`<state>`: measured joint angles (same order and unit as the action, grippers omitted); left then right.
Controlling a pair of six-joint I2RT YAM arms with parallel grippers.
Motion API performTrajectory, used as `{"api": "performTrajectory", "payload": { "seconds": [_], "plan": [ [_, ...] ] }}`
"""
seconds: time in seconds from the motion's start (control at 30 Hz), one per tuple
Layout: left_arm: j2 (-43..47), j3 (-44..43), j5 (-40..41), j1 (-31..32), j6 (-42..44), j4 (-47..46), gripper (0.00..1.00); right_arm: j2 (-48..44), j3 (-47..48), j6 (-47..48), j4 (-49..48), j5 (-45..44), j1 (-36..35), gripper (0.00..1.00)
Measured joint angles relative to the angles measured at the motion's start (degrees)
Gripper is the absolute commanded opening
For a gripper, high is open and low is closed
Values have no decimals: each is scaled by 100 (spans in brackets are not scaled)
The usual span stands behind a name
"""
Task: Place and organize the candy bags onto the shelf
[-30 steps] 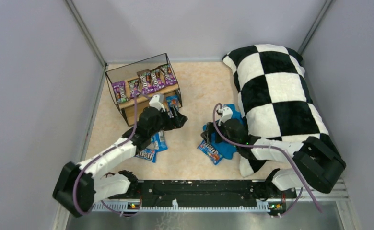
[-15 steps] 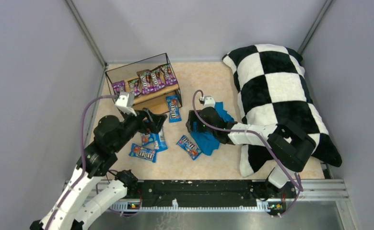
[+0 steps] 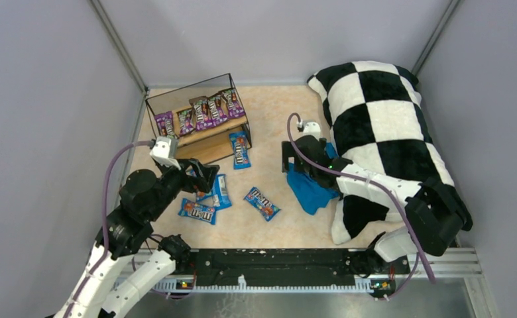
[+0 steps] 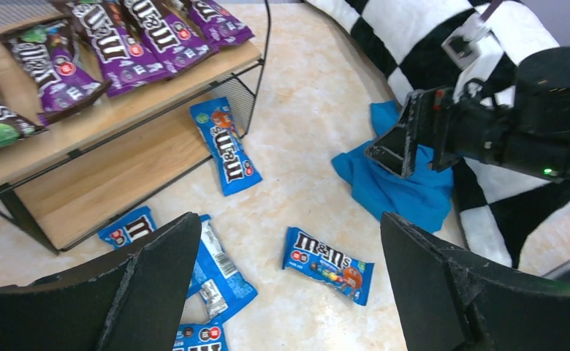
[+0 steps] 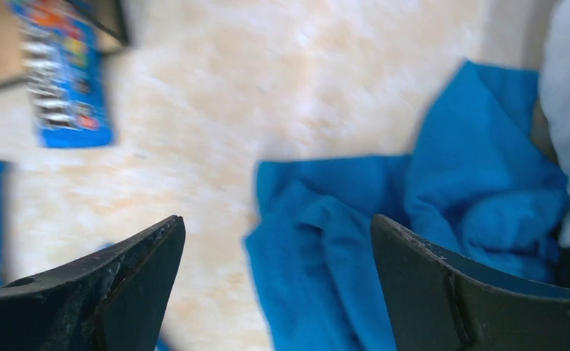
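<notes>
Right gripper withdrew over crumpled blue cloth; both jaws open, empty. Glossy blue candy packet lies crosswise ahead of left gripper.

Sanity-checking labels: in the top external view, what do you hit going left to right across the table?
shelf → lone blue candy bag → blue cloth → checkered pillow. Anything overlapping these is left out.
</notes>
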<state>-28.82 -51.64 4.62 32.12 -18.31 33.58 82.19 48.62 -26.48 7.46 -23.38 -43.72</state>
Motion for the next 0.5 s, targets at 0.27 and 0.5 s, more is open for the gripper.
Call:
{"api": "performTrajectory", "payload": {
  "seconds": [0.27,0.5],
  "plan": [
    [820,361,658,0,42,-42,99,1008,1217,-498,-656,212,-774,82],
    [1231,717,883,0,2,-11,99,2186,944,-1873,-2153,828,-903,62]
  ]
}}
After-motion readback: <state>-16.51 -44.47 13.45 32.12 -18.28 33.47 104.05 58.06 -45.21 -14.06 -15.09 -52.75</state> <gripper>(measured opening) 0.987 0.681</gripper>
